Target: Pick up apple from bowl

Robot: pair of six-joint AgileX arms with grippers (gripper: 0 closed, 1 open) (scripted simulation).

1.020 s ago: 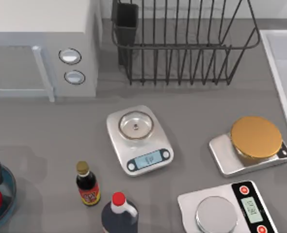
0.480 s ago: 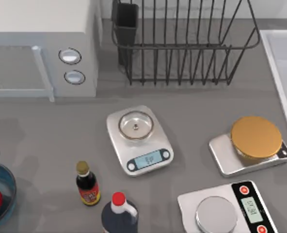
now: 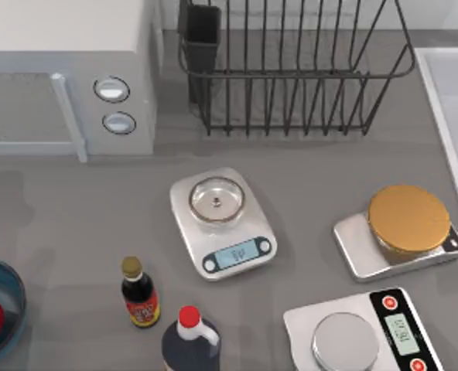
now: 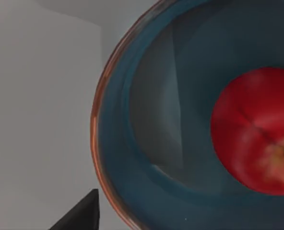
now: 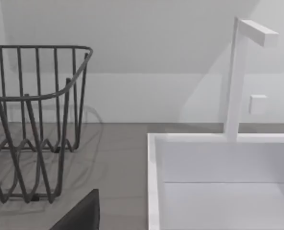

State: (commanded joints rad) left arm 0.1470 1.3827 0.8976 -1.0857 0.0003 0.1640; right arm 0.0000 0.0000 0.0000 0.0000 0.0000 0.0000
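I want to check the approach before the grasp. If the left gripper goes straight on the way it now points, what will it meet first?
Probably the bowl: the left wrist view looks down into it, with the apple lying off to one side of that line. So the glass floor likely comes before the fruit, though depth is unclear.

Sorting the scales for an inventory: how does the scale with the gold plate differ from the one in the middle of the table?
The gold-plate scale on the right carries an opaque gold disc hiding most of its body; the middle scale has a smaller steel ring-shaped plate. The middle scale's display faces up in plain sight, while no display can be made out on the gold-plate scale. Both have silver rectangular bodies with nothing on their plates.
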